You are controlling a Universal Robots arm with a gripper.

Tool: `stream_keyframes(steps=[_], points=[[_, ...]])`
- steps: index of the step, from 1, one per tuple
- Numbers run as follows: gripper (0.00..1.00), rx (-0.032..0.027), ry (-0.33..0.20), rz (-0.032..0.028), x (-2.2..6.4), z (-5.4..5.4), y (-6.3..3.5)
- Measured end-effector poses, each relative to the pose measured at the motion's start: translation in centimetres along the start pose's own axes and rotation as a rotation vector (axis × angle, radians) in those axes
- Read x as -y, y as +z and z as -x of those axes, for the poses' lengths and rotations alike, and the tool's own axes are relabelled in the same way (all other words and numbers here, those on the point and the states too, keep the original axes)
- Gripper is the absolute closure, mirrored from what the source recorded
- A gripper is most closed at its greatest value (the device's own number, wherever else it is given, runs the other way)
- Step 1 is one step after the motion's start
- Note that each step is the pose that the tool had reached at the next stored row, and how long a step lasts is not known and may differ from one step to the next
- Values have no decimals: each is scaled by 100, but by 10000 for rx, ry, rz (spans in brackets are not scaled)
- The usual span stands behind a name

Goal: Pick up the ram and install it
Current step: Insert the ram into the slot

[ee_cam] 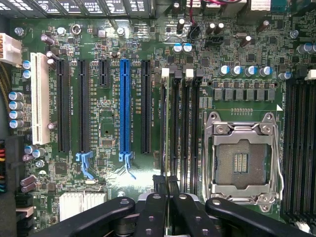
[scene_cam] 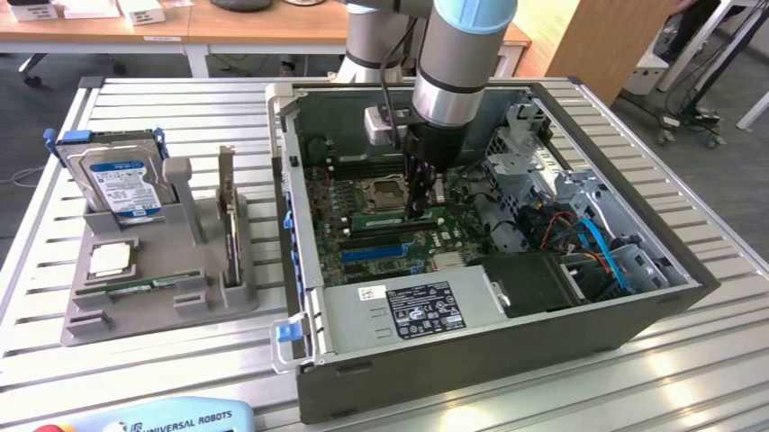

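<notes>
**Ram on edge at the memory slots, my grip closed on it**

I'm down inside the open computer case (scene_cam: 481,360), my gripper (scene_cam: 420,209) low over the middle of the motherboard (scene_cam: 330,193). And there's the ram (scene_cam: 382,219): a bright green strip standing on its long edge. It runs along the memory slots, between the processor socket (scene_cam: 384,191) and the blue slot (scene_cam: 373,253).

From the wrist, my gripper (ee_cam: 165,185) is clenched, both fingers (ee_cam: 174,183) drawn in close. The ram (ee_cam: 163,128) shows as a thin line coming out from between them, over the memory slot nearest the long black card slots. Whether it's seated in that slot, I can't tell. The processor socket (ee_cam: 242,160) lies open just beside the slot bank, and the blue slot (ee_cam: 124,103) is on the other side.

Out on the slatted table (scene_cam: 180,99), toward its edge at the exterior view's left, sits the grey fixture (scene_cam: 144,315). It carries a blue-labelled hard drive (scene_cam: 121,184) upright, a silver processor chip (scene_cam: 111,259) lying flat, and another green stick (scene_cam: 150,286) along its front edge
</notes>
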State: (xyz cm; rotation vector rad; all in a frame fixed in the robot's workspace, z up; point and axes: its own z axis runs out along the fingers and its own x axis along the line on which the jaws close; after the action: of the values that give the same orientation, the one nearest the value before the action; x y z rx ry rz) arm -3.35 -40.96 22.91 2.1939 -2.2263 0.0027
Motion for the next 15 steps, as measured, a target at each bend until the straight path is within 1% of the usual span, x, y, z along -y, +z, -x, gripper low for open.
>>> stream_keyframes(steps=[15], points=[[88,1,0,0,10,0,5]])
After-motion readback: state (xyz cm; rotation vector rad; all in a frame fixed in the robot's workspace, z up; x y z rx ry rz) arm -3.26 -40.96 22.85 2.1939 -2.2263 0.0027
